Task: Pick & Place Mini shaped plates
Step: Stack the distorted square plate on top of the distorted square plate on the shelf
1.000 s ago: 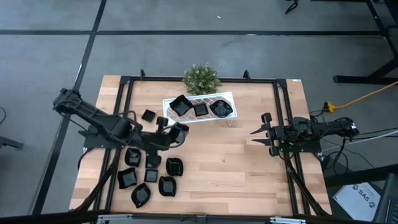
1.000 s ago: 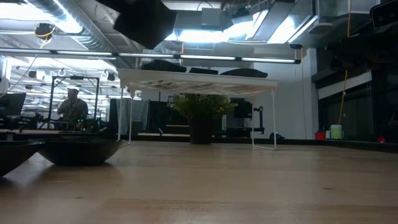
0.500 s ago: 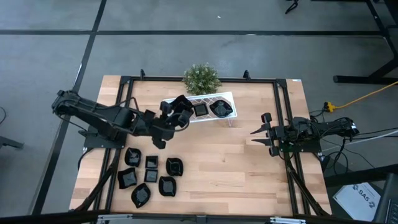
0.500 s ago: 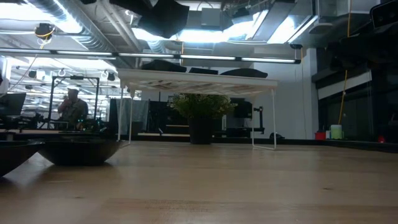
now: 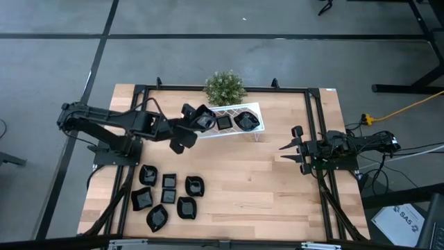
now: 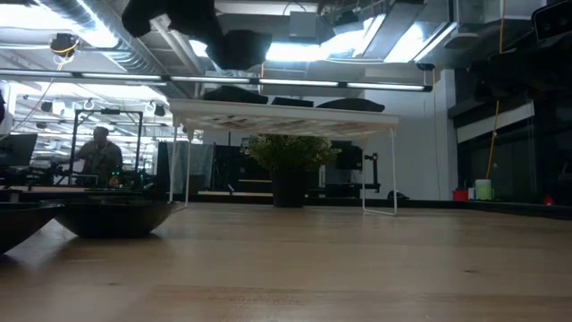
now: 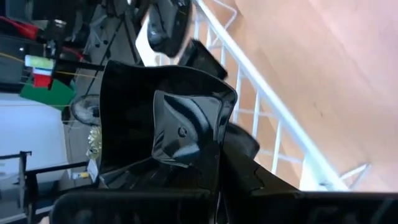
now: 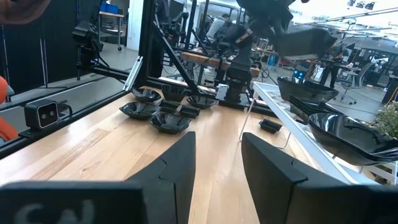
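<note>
Item: mini shaped plates, transfer from worktop to rack, one dish in carriage.

Worktop: pale wood, smooth, framed in dark rails. White rack: rectangular lattice wire on thin legs, near the far edge, carrying three glossy black dishes. Small bushy green plant just behind it. Left gripper: jaws clamped on a square black plate, glossy with upturned rim, held above the rack's left end. Right gripper: jaws apart, empty, waiting at the worktop's right edge. Loose plates: square, round and leaf-like, grouped at the near left. Risk, as judged: a slick rim could slip; release onto the occupied left end could knock a seated dish or leave this one tilted on the lattice.
</note>
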### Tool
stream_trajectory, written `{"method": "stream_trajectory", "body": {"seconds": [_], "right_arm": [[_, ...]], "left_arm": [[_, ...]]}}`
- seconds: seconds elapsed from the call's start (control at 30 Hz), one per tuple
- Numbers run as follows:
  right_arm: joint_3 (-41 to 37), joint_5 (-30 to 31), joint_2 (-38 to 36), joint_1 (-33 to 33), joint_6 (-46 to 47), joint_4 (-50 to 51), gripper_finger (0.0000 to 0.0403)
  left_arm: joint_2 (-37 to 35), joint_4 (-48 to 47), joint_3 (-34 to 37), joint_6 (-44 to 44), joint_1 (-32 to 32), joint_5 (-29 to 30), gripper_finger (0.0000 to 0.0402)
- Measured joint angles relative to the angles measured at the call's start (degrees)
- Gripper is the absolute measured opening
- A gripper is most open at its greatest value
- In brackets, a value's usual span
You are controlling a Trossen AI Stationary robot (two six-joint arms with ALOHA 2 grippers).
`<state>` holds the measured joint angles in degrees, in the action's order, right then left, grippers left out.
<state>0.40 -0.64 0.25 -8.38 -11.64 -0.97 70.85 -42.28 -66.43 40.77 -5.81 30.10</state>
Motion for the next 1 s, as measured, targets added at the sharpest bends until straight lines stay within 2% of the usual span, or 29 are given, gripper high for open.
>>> {"method": "stream_trajectory", "body": {"seconds": [0.37, 0.63, 0.8, 1.0], "right_arm": [[0.0, 0.0, 0.0, 0.0, 0.0, 0.0, 0.0129], [0.02, 0.0, 0.0, 0.01, 0.0, 0.01, 0.0129], [0.02, 0.0, 0.0, 0.0, 0.0, 0.01, 0.0129], [0.02, 0.0, 0.0, 0.0, 0.0, 0.01, 0.0129]], "left_arm": [[0.98, -3.61, 0.17, 4.14, 4.23, -2.02, 0.0002], [1.69, -4.2, 0.26, 3.97, 6.08, -3.64, 0.0002], [1.81, -4.67, 0.26, 2.17, 6.13, -0.27, 0.0004], [1.81, -4.7, 0.26, 1.82, 6.08, -0.82, 0.0026]]}}
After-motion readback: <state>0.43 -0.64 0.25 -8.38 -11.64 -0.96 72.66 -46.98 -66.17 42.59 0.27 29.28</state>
